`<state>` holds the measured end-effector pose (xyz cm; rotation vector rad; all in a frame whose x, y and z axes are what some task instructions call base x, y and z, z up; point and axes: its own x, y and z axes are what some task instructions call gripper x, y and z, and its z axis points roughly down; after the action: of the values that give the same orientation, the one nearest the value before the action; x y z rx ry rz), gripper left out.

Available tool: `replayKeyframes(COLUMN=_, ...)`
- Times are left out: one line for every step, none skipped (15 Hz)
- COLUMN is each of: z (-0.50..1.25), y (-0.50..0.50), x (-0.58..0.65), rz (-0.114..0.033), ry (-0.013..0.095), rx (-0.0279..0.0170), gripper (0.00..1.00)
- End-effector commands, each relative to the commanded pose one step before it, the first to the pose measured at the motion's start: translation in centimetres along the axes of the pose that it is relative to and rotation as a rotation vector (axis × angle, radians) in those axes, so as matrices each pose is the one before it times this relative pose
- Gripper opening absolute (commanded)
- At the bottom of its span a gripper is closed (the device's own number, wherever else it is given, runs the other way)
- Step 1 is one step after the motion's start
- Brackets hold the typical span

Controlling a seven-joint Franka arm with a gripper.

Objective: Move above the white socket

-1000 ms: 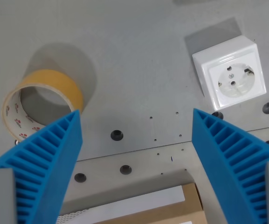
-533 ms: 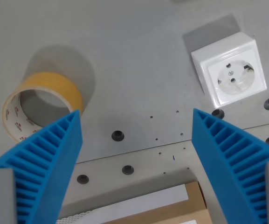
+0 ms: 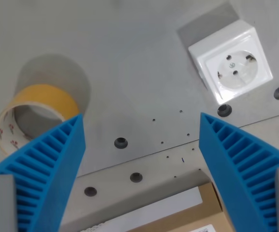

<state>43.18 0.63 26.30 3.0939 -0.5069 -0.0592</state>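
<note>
Grey tabletop (image 3: pixel 129 63) fills most of the wrist view, matte and slightly mottled, with a straight seam running diagonally across its lower part. Several dark round holes (image 3: pixel 121 142) are seen along both sides of this seam, and a few tiny dots are scattered between them.

At the upper part of the wrist view's right, the white socket (image 3: pixel 230 67) is seen lying flat on the surface, turned at a slight angle. Its square housing frames a round recess with two pin holes and a small screw at the centre, and a soft shadow is cast toward the top of the picture. One dark hole lies just beside its lower edge.

At the wrist view's left, a roll of tape (image 3: pixel 30 116) is placed on the surface, its outer band yellowish and its inner wall pale with small red marks. Its lower part is hidden behind the left finger.

The gripper (image 3: pixel 141 140) is held wide apart, with nothing between its ribbed blue fingers (image 3: pixel 47 169), and bare table is seen in the gap. The socket lies above the right finger in the picture, outside the gap.

At the bottom edge, a brown cardboard box (image 3: pixel 197 217) with a white label (image 3: pixel 154 210) is partly visible.
</note>
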Motion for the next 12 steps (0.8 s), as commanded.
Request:
replayKeyframes(z=0.99, y=0.868, x=-0.488, rz=0.2706, ry=0.0963, rx=0.01472, gripper=1.0)
replayKeyframes(z=0.267, y=0.257, x=0.009, rz=0.0333, ry=0.0033, rx=0.00093, gripper=1.0)
replayKeyframes(z=0.268, y=0.268, x=0.02, rz=0.0333, ry=-0.0004, rx=-0.00054, gripper=1.0)
replayKeyframes(z=0.266, y=0.278, x=0.04, rz=0.0333, ry=0.0013, rx=0.00019, gripper=1.0)
replayKeyframes(z=0.266, y=0.285, x=0.062, rz=0.0333, ry=-0.0016, rx=-0.00076, gripper=1.0)
replayKeyframes(z=0.267, y=0.287, x=0.084, rz=0.0333, ry=-0.0005, rx=-0.00031, gripper=1.0)
replayKeyframes(z=0.273, y=0.287, x=0.103, rz=0.0333, ry=-0.0026, rx=-0.0015, gripper=1.0)
replayKeyframes(z=0.279, y=0.285, x=0.122, rz=0.0333, ry=0.0013, rx=0.0001, gripper=1.0)
replayKeyframes(z=0.236, y=0.231, x=0.126, rz=0.0333, ry=-0.0016, rx=-0.00068, gripper=1.0)
replayKeyframes(z=0.254, y=0.23, x=0.138, rz=0.0333, ry=-0.0012, rx=-0.00115, gripper=1.0)
replayKeyframes(z=0.27, y=0.229, x=0.153, rz=0.0333, ry=-0.0006, rx=-0.00057, gripper=1.0)
replayKeyframes(z=0.287, y=0.232, x=0.166, rz=0.0333, ry=-0.0024, rx=-0.00199, gripper=1.0)
